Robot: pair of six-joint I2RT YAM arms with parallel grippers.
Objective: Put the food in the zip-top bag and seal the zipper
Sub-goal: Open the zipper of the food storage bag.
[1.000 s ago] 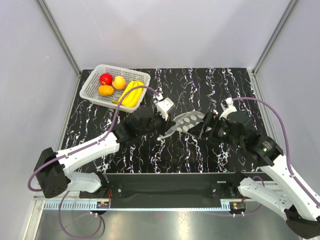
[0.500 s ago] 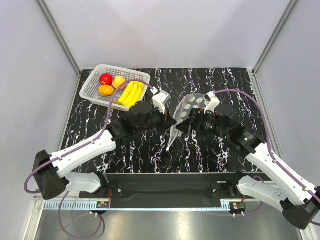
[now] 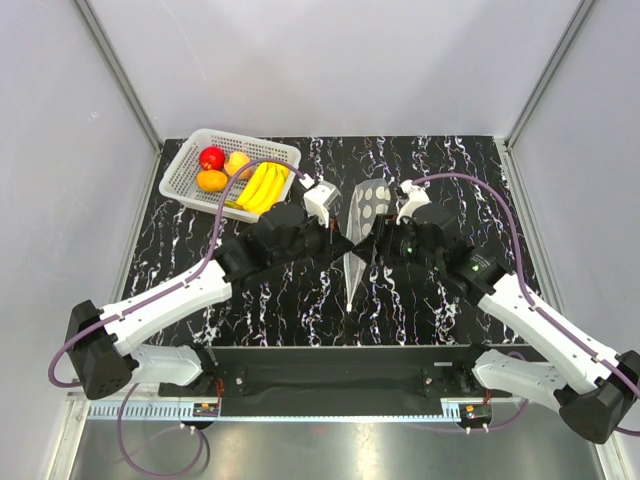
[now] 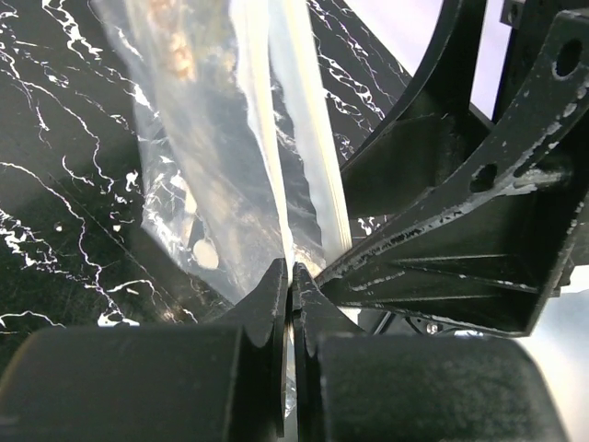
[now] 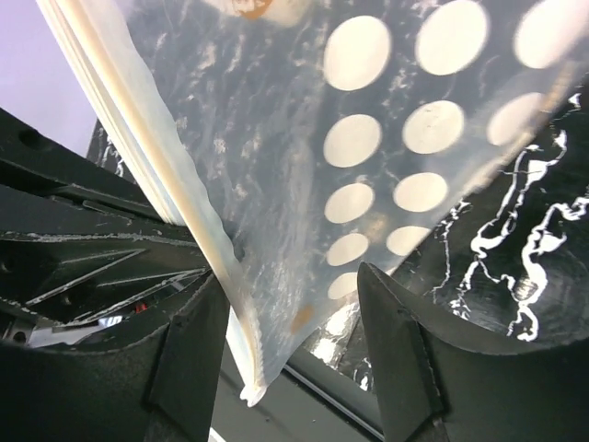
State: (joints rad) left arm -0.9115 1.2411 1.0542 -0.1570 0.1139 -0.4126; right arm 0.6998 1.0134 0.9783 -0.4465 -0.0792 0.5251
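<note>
**A:** Nearest first: anything on the left gripper [image 4: 288,276]?

**B:** Pinched tight on one edge of the zip-top bag [image 3: 362,215], with the film caught between the closed fingers (clearest from its own wrist view).

**A:** And the right gripper [image 5: 293,304]?

**B:** Spread apart, one finger on either side of the bag's lower corner. Not clamped on it (contact with the film hard to judge).

**A:** Whereabouts of the bag?

**B:** Raised on edge between the two grippers, about the middle of the black marbled tabletop [image 3: 460,180], and tapering to a point toward the near side (tip on the surface or not, impossible to tell). Clear and crinkly, printed with white dots. Zipper [image 5: 156,184] visible as a pale strip along the straight edge, passing close beside one finger of the right gripper.

**A:** Farther back?

**B:** White perforated basket [image 3: 178,172] at the far left corner, well apart from the bag. Lying in it: bananas [image 3: 262,187] on the right, then a red fruit [image 3: 212,158], an orange fruit [image 3: 211,181] and a yellow-pink fruit [image 3: 238,162], all three close together.
</note>
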